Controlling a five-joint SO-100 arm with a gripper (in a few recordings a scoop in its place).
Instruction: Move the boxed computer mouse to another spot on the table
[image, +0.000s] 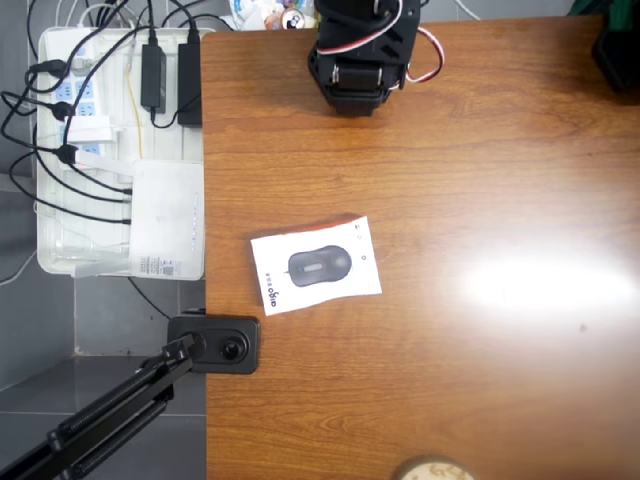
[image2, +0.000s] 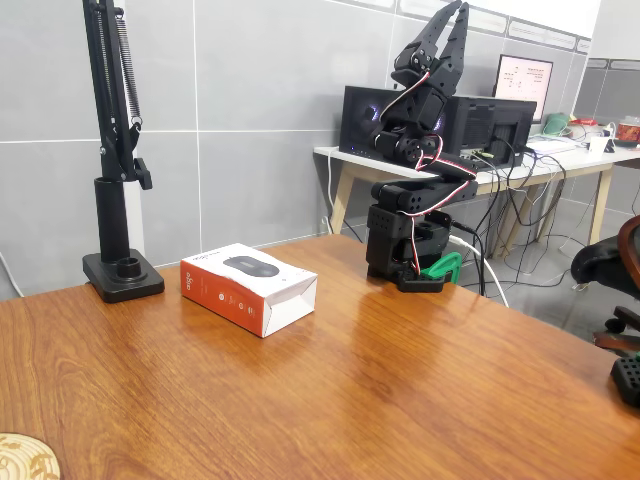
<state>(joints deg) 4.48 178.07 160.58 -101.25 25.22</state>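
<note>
Glossy wood worktop (image2: 400, 380), and the box (image2: 248, 287) sits flat on it toward the left edge in the overhead view, mouse picture up, turned a bit off square, well away from the arm. The arm is folded up at its base with the hand (image2: 447, 22) pointing at the ceiling in the fixed view, fingers narrow, open in a V, holding nothing. So nothing's started yet imo. Stuff that could bite: the box looks low and fairly wide, so if the hand doesn't spread enough or comes in across the long side, it'll probably just shove it along that slick surface instead of gripping. It's also skewed, so a straight-on approach likely catches a corner and spins it. And it's close to the edge, with the clamp camera (image: 222, 343) just beside it and the tray (image: 60, 262) of power strips off that side, so a bad push could knock it off the worktop or into the camera.
</note>
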